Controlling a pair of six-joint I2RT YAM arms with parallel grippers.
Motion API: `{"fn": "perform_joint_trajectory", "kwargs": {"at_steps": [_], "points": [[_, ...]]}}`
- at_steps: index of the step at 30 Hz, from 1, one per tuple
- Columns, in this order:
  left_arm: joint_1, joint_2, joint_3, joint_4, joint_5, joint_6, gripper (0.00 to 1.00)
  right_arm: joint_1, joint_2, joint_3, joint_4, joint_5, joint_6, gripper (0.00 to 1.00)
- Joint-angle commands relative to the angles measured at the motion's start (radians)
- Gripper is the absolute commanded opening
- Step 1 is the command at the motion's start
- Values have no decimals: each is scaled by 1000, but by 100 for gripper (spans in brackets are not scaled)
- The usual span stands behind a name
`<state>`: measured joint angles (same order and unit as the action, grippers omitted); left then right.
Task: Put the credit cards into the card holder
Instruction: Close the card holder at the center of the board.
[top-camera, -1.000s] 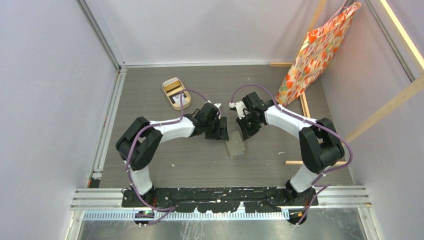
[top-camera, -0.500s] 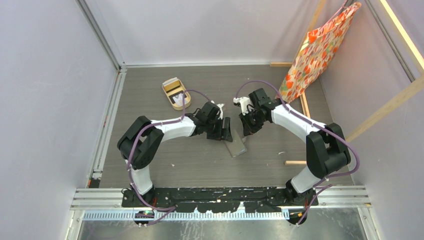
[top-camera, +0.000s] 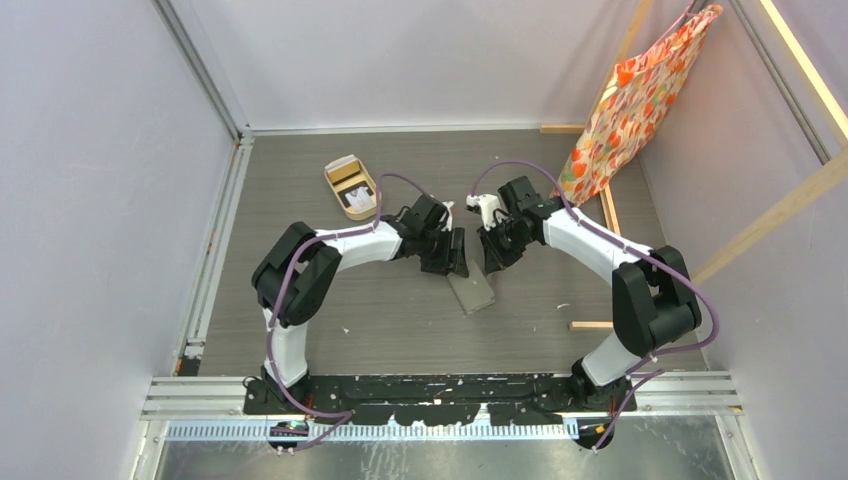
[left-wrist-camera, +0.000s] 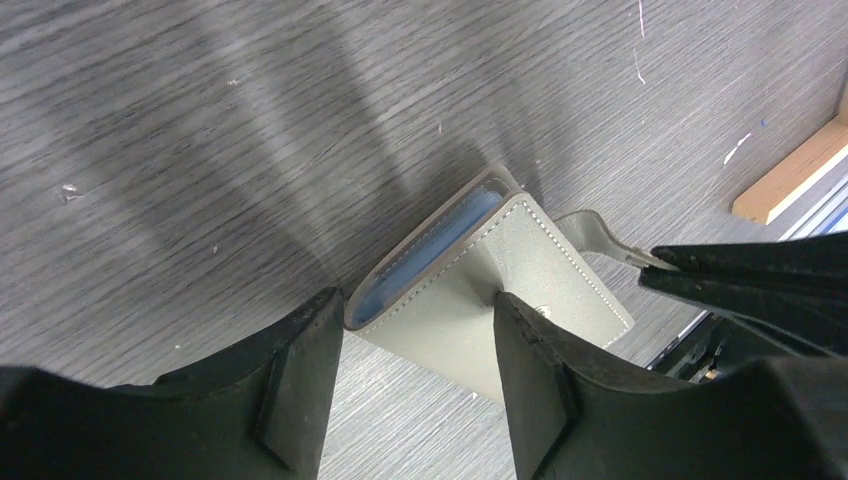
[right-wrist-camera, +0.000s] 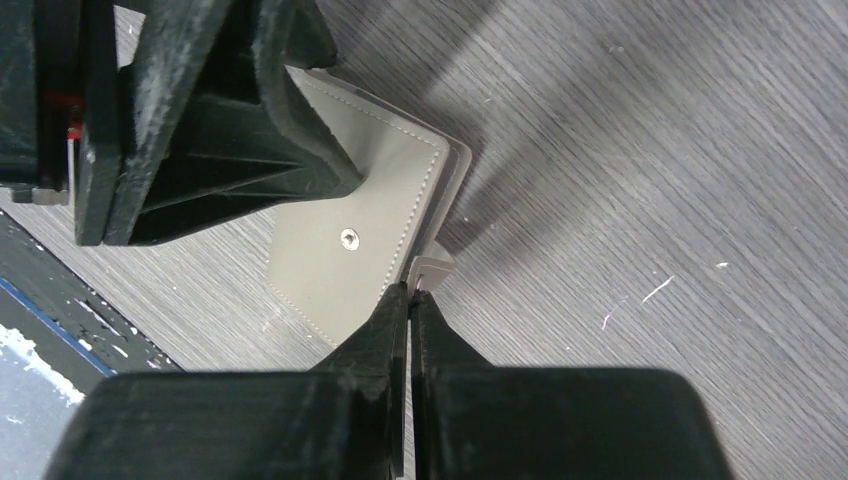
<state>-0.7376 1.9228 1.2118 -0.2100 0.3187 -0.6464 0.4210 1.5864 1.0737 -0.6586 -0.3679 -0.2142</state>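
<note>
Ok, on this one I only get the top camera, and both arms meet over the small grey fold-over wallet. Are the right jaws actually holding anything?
Observer: Yes. The right wrist view shows the right jaws shut on the small grey snap tab that sticks out from the grey fold-over wallet.
Operator: And the left jaws?
Observer: Open. In the left wrist view they stand astride a corner of the wallet's cover, not clamped on it.
Operator: Is the wallet open at all?
Observer: Barely. The left wrist view shows the cover slightly agape, with pale blue sleeves showing along one edge.
</note>
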Motion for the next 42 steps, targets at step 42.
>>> {"fn": "perform_joint_trajectory", "kwargs": {"at_steps": [42], "points": [[-51,-41,-161,194,13,-139,37,-19,88,52,-117,-102,-36,19]]}}
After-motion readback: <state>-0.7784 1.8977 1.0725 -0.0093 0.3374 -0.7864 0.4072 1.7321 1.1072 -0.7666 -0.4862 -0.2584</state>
